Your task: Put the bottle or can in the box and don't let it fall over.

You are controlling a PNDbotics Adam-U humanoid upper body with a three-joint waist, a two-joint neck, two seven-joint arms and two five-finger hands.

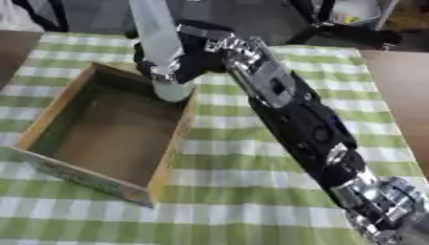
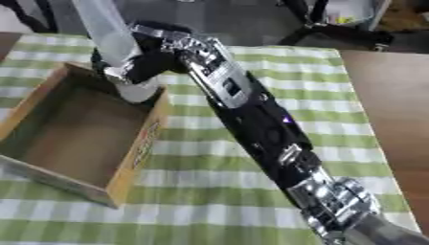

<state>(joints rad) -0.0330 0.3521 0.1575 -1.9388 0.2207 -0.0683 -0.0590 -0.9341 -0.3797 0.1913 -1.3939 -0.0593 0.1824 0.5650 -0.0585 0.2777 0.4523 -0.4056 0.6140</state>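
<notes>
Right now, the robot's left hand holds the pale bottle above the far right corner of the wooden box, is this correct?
Not quite: it is the right hand that holds the pale bottle; its arm comes in from the lower right in the left eye view. The rest stands: the bottle is at the far right corner of the wooden box.

Both head views look steeply down, close behind the black right hand (image 1: pixel 188 60), sharing the open wooden box (image 1: pixel 105 129) to its left.
</notes>
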